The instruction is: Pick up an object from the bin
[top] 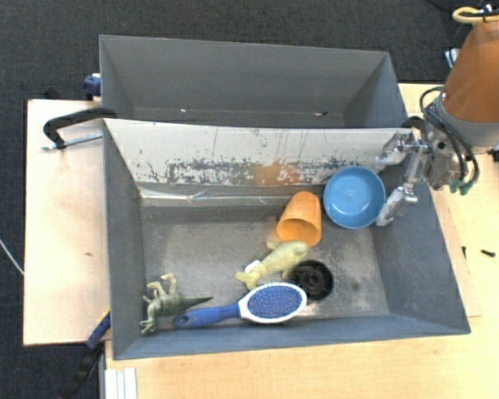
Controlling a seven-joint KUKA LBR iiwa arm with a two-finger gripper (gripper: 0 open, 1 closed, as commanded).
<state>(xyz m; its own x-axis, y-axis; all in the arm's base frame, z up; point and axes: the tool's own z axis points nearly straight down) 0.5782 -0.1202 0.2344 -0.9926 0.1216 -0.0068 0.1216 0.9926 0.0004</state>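
Care at the rim is what this step seems to call for: from the camera view the claw [395,179] hangs at the right side of the bin [233,65], its two fingers spread wide and holding nothing, just beside the right edge of a blue bowl [353,196]. The bowl lies in the far right corner, tipped so its hollow faces the camera. It looks like smooth, hard plastic with a thin round lip, so a good grip would likely put one finger inside the lip and one outside, closing squarely across the wall so the slick curve does not squirt free. The bin's sloped side is close, leaving little room to swing. An orange cup [301,217], smooth and tapered, lies on its side just left of the bowl. Nearer the front lie a pale yellow toy animal [274,263], knobbly and narrow, a black round piece [313,278], a blue-handled brush [270,303] with an oval bristled head, and a spiky green toy dinosaur [162,303].
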